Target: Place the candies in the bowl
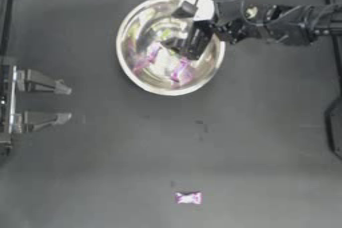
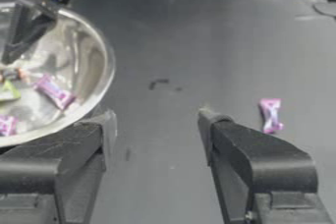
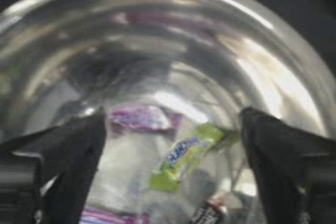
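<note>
Near the table's (image 1: 267,147) far edge sits the bowl (image 1: 133,67), with the right gripper (image 3: 172,134) hanging over it, jaws spread and empty. The left gripper (image 2: 157,120) waits at the left edge, jaws apart. Candies (image 3: 179,159) lie inside the bowl; one pink candy (image 1: 188,198) lies near the table's near edge.

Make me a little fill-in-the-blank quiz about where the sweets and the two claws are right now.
1. The right gripper hangs over the ____, jaws open.
2. One pink candy lies on the ____, outside the bowl.
3. The candy between the right gripper's jaws in its wrist view is ____ in colour.
4. The left gripper waits at the table's ____ edge.

Missing words: bowl; table; yellow-green; left
</note>
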Controlling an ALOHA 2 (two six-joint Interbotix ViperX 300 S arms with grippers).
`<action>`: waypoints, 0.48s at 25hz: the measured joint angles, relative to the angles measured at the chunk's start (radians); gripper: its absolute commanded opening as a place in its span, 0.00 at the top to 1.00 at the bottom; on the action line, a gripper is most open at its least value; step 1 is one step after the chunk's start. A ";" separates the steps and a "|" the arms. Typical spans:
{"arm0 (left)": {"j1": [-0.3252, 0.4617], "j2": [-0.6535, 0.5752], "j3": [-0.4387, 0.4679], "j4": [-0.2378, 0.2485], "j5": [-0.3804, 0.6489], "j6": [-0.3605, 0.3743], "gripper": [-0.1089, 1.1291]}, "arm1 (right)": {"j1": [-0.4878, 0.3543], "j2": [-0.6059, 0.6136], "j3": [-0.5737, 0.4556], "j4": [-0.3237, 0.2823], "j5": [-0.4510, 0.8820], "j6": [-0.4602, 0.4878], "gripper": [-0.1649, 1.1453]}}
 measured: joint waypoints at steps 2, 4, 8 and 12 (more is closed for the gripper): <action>0.002 0.002 0.003 0.000 0.000 0.000 0.20 | -0.002 -0.003 0.000 0.005 -0.012 0.002 0.13; 0.005 0.002 0.003 0.000 -0.002 0.000 0.20 | -0.003 -0.023 0.008 0.009 -0.037 0.000 0.13; 0.009 0.002 0.003 0.000 0.000 0.000 0.20 | -0.003 -0.121 0.061 0.025 -0.140 0.002 0.13; 0.009 0.002 0.003 0.000 0.000 0.000 0.20 | 0.000 -0.264 0.147 0.035 -0.232 -0.006 0.13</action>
